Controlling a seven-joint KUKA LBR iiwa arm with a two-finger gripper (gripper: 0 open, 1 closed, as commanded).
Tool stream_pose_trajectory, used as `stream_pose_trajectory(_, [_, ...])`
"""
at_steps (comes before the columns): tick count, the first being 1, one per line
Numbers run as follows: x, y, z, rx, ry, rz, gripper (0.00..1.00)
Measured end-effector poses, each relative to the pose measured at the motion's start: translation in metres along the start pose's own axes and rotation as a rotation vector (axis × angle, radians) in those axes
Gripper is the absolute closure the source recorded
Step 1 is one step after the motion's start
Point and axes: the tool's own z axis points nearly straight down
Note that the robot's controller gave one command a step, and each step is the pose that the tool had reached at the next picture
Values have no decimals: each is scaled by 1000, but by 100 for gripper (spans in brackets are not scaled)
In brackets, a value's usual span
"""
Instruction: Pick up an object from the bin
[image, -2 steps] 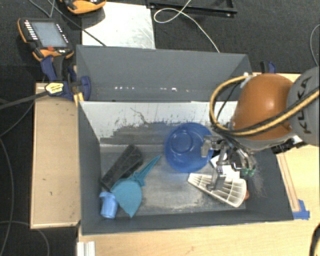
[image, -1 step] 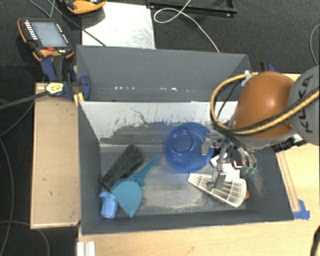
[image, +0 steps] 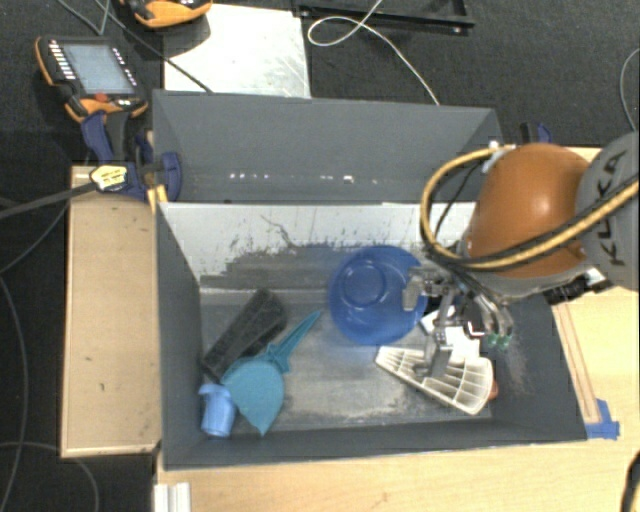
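Observation:
My gripper hangs low at the right of the bin, its fingers reaching down onto a white slotted plastic piece that lies on the floor there. A fingertip touches the piece's ribbed top. A blue round bowl lies just left of the gripper, against the back wall. A small white object shows partly under the gripper body.
At the front left lie a light-blue funnel-like piece with a long spout, a small blue part and a black block. The orange wrist cover and its cables overhang the bin's right side.

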Motion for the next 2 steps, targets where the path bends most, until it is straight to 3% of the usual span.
stream_pose_trajectory(1, [35,26,13,0,-1,-358,0])
stream_pose_trajectory(2, [5,48,41,-1,-6,-78,0])
